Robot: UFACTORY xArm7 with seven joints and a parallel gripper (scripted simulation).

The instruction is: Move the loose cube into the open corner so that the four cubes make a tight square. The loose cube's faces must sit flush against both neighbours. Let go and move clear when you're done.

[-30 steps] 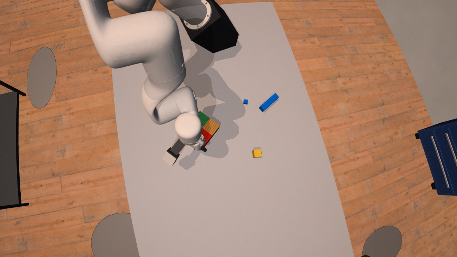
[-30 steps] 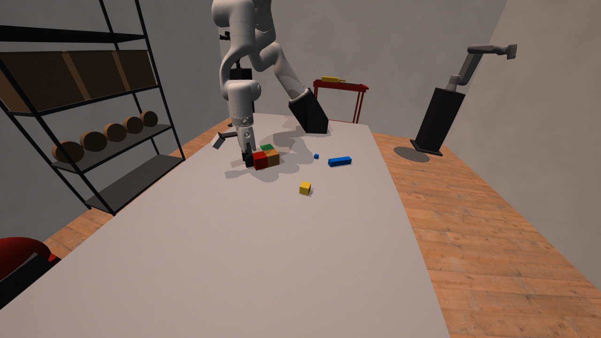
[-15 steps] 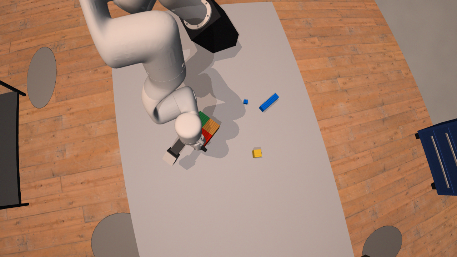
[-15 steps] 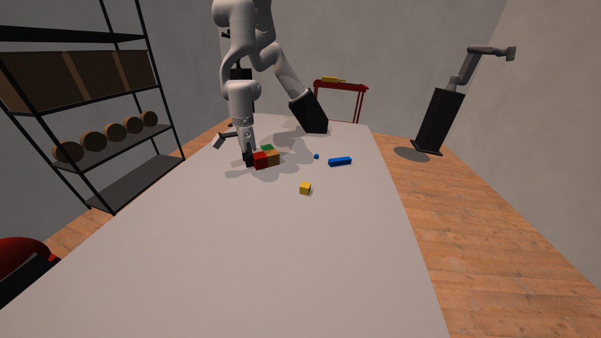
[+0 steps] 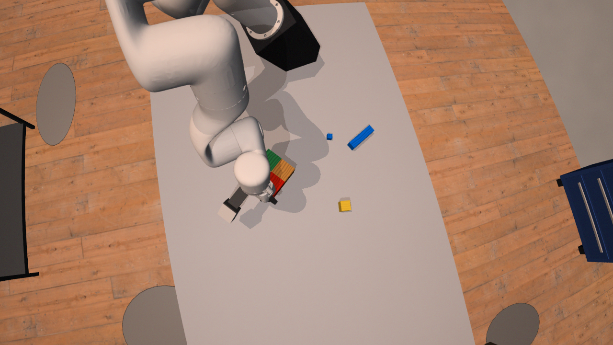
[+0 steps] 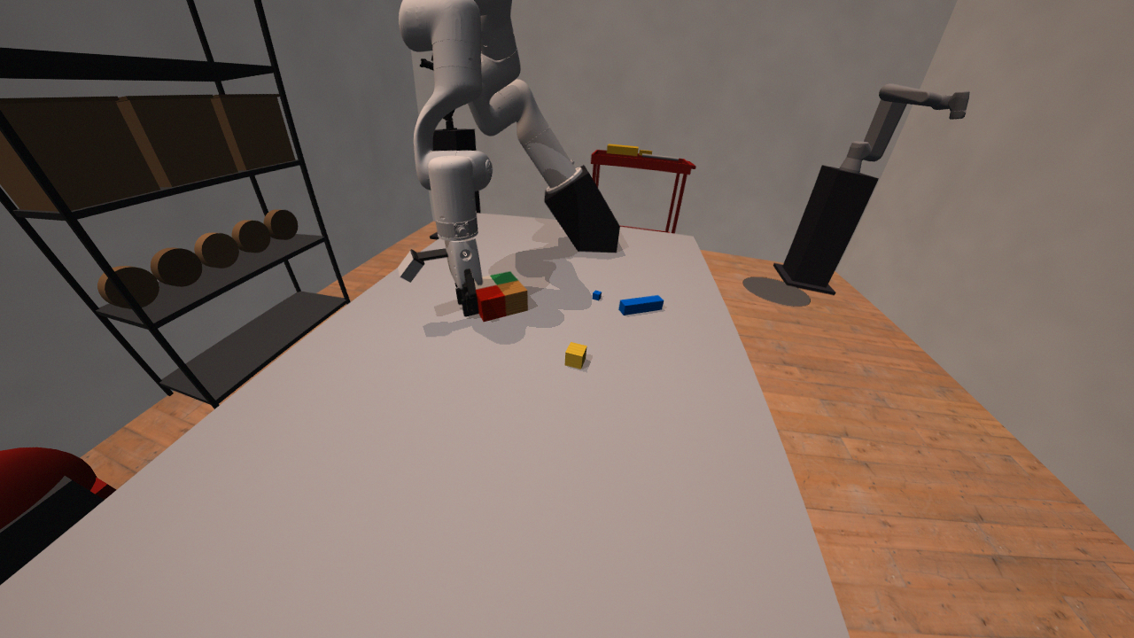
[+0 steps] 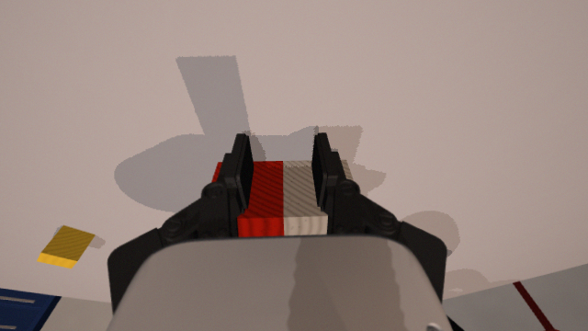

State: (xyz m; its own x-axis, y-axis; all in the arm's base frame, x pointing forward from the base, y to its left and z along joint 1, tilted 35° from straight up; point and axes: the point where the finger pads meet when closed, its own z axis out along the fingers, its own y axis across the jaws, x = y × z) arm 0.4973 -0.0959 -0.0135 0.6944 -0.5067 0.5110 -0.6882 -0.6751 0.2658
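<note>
Toward the left of the counter (image 5: 300,266) we see the arm's gripper (image 7: 282,165) pointing down at the left edge of the block cluster, its fingers standing about halfway apart and clamped on nothing. In the wrist view they straddle the seam between the red cube (image 7: 264,193) and the white cube (image 7: 300,193), which lie side by side with faces touching. From above, the wrist hides the white cube, so we cannot tell whether it also sits flush against the green cube (image 5: 273,157). Green touches the orange cube (image 5: 283,170), and orange touches red. Farther right, well apart from the cluster, lie a tiny blue cube (image 5: 329,136), a yellow cube (image 5: 344,205) and a long blue bar (image 5: 360,137).
</note>
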